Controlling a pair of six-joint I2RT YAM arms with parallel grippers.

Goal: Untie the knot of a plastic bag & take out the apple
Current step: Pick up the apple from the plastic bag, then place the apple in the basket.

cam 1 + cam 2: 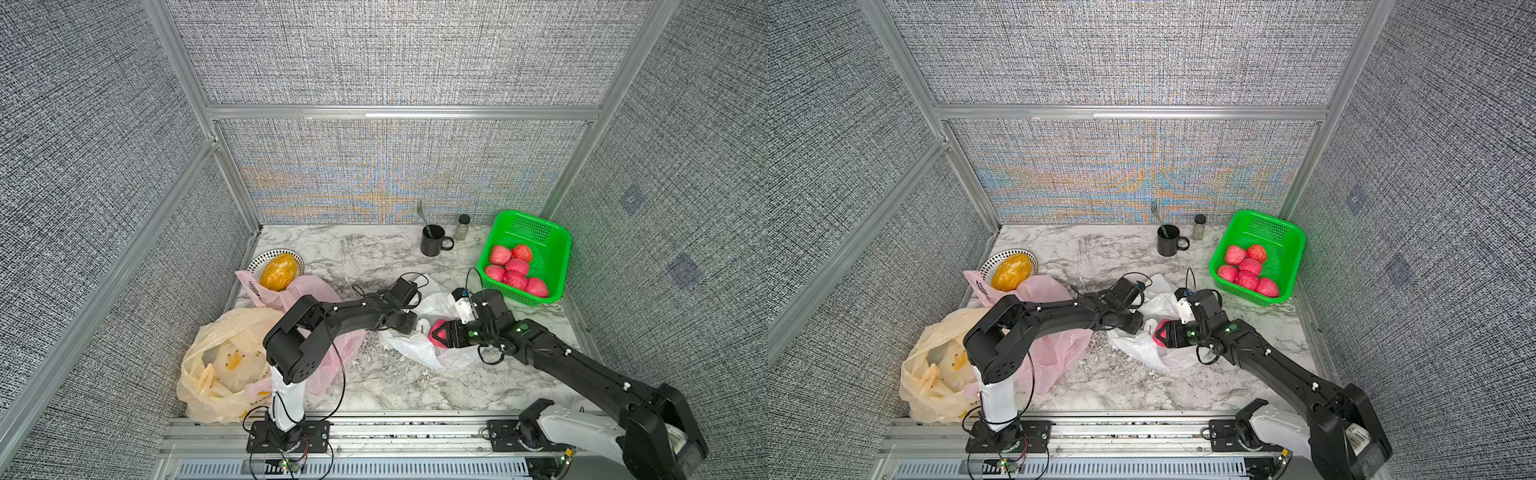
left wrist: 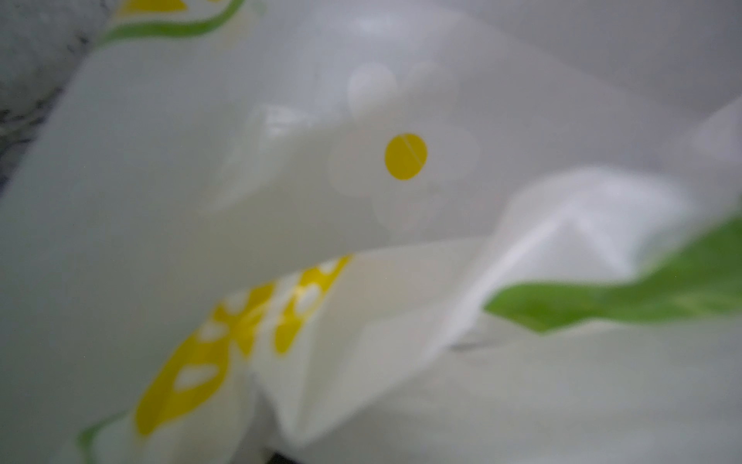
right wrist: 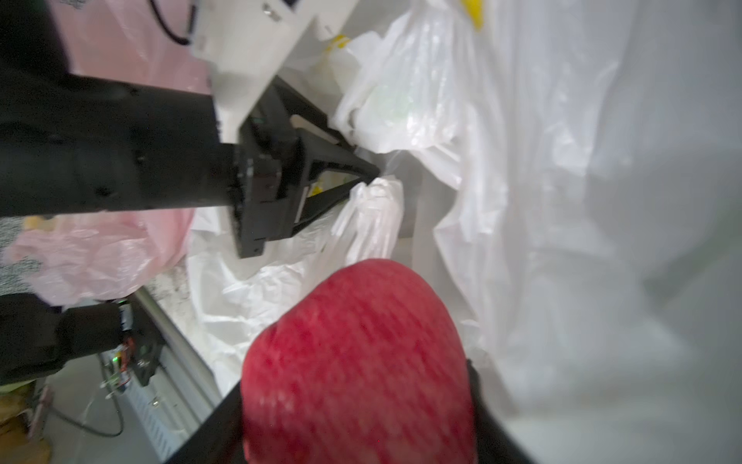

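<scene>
Your right gripper (image 1: 437, 334) is clamped on the apple (image 3: 357, 361): in the right wrist view its black fingers (image 3: 219, 430) press it from both sides. The apple is at the open mouth of the white bag (image 1: 409, 351), with film under it and beside it; if it is fully out of the bag, I cannot tell. Your left gripper (image 3: 371, 176) is at the edge of the bag just beside the apple, and its tips are part open at a twisted strip of the film. The left wrist view shows only blurred film of this bag (image 2: 281, 160), white with yellow and green print.

The other containers I place from the bag. The green basket (image 1: 557, 249) stands near the bag on the right arm's side, toward the back wall, and it holds six red apples (image 1: 516, 268). The black mug (image 1: 430, 245) is behind the bag with a fork (image 1: 422, 214) standing in it, and a small jar (image 1: 463, 227) with dark lid is next to it. On the left arm's side of the bag, a pink bag (image 1: 311, 291) lies flat, partly under the left arm. Beyond it the plate (image 1: 254, 262) carries one yellow-orange fruit (image 1: 278, 272). The yellow bag (image 1: 216, 365) is the farthest from the bag, open at the top; what is in it I cannot make out.
</scene>
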